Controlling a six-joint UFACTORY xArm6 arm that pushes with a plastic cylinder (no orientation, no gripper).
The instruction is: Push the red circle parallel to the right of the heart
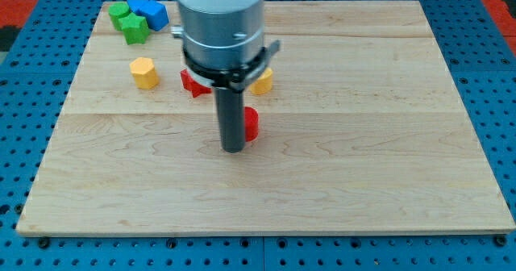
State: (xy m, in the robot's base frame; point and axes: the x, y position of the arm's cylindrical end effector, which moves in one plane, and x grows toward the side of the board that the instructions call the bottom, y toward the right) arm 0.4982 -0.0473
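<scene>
The red circle point(251, 123) lies near the board's middle, partly hidden behind my rod. My tip point(233, 149) rests on the board touching or nearly touching the circle's lower left side. A yellow block point(263, 81), possibly the heart, sits just above and right of the circle, half hidden by the arm's body. A red block point(192, 83) of unclear shape pokes out at the arm's left.
A yellow hexagon block point(144, 72) lies left of the arm. Two green blocks point(129, 22) and two blue blocks point(150, 13) cluster at the board's top left corner. The wooden board point(363, 142) sits on a blue pegboard table.
</scene>
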